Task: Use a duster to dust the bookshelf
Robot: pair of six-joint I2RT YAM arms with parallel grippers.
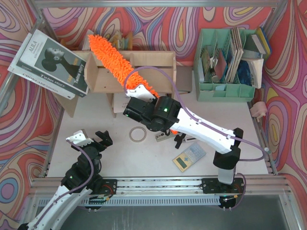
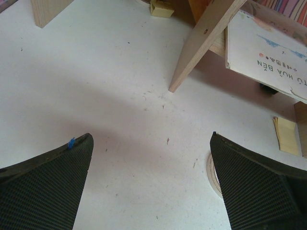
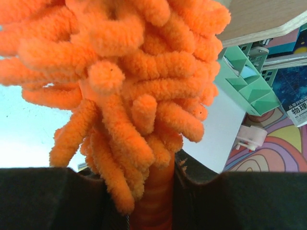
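Your right gripper (image 3: pixel 158 191) was pinched on the handle of the duster (image 1: pixel 112 55), whose orange head slanted across the top of the bookshelf (image 1: pixel 153 62). Your left gripper (image 2: pixel 151 158) hung spread wide over the table (image 2: pixel 120 86). A book (image 1: pixel 53 62) reading "Twins story" leaned at the shelf's left end.

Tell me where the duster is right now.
Top view: the duster stretches diagonally across the middle of the bookshelf, left of centre, its handle end clamped in the jaws of the right gripper.
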